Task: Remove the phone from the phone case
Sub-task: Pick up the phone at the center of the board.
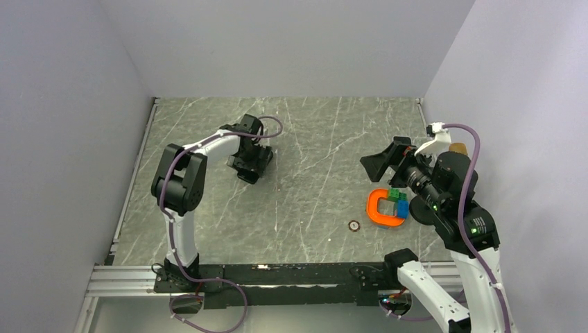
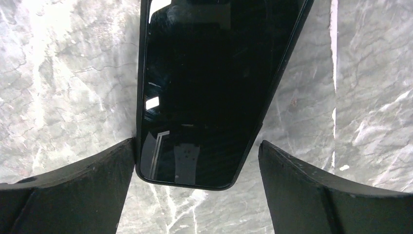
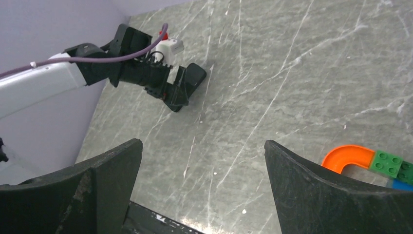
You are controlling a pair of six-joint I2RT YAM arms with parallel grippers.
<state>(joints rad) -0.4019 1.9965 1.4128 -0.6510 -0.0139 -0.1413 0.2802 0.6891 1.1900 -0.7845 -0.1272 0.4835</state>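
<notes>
1. Straddling near end of phone (image 2: 204,87) with left claw (image 2: 197,146): jaws spread, not clamping, one finger (image 2: 87,180) against the case (image 2: 140,97) edge.
2. Lying flat on table (image 1: 312,132), left of centre, well off the walls, leaving bare stone toward the right.
3. Hovering right claw (image 3: 202,144) wide open, empty, beside orange block toy (image 1: 385,210).
4. Showing screen and rim best in left wrist view; partly hiding both under the wrist in top view.
</notes>
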